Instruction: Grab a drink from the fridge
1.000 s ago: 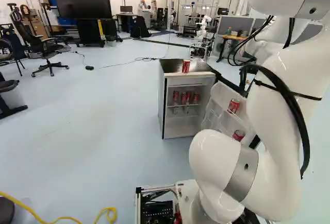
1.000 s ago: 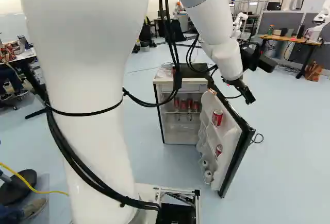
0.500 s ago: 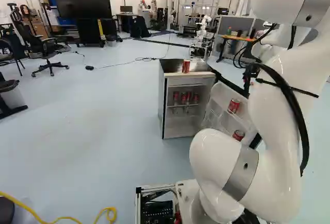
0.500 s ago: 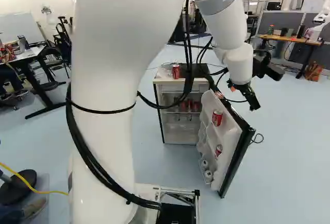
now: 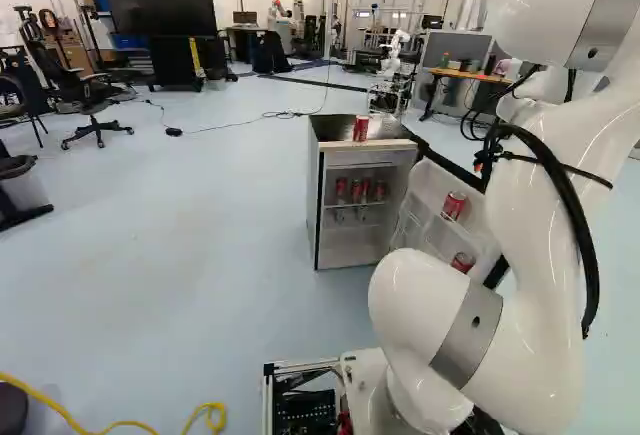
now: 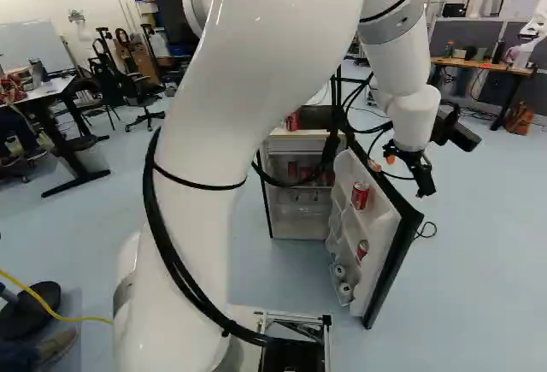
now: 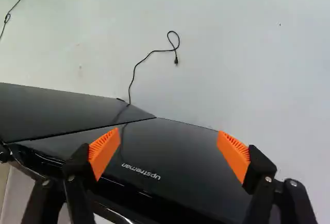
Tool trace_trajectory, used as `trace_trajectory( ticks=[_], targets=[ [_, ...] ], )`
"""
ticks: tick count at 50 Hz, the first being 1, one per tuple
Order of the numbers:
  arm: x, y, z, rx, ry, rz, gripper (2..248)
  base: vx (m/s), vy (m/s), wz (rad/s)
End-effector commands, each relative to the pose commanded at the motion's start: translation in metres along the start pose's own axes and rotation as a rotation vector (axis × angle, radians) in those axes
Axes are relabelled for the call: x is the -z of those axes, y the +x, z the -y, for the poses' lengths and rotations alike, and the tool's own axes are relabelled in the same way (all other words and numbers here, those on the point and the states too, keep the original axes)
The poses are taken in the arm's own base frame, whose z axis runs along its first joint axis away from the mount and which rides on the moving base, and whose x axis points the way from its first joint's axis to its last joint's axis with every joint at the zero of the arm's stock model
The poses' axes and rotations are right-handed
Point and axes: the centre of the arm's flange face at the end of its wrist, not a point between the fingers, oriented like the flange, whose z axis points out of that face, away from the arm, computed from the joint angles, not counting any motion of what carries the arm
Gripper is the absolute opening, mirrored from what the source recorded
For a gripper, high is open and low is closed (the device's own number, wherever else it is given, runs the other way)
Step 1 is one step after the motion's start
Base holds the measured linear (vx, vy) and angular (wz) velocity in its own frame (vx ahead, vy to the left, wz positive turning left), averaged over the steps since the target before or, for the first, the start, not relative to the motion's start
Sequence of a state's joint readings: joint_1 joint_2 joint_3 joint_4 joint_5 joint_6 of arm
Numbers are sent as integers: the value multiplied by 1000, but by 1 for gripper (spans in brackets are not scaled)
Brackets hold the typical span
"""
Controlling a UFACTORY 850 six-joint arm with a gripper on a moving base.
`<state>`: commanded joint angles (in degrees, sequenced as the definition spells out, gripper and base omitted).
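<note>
1. Rightward in the right base view, the arm (image 6: 256,81) has swung.
2. Cans (image 5: 356,190) stand inside the fridge (image 5: 313,205).
3. More cans (image 6: 361,195) in its open door (image 6: 389,256).
4. Claw (image 7: 167,134), lower now, spread, empty; it must still push the door shut.

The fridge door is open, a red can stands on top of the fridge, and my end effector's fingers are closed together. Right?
Not quite: the wrist view shows the end effector open, its orange pads wide apart and gripping nothing. The rest holds: the fridge door is open, and a red can stands on top of the fridge.
</note>
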<state>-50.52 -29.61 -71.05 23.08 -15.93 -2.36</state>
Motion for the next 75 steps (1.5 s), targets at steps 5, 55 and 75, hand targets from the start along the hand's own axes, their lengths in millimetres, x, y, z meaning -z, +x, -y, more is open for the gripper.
trace_trajectory(
  ticks=[5, 55, 75],
  targets=[
    [0, -1, -1, -2, 0, 21, 247, 0, 0, 0],
    [11, -25, -16, -21, -6, 162, 247, 0, 0, 0],
    [22, -49, -16, -15, -8, 202, 247, 0, 0, 0]
  ],
)
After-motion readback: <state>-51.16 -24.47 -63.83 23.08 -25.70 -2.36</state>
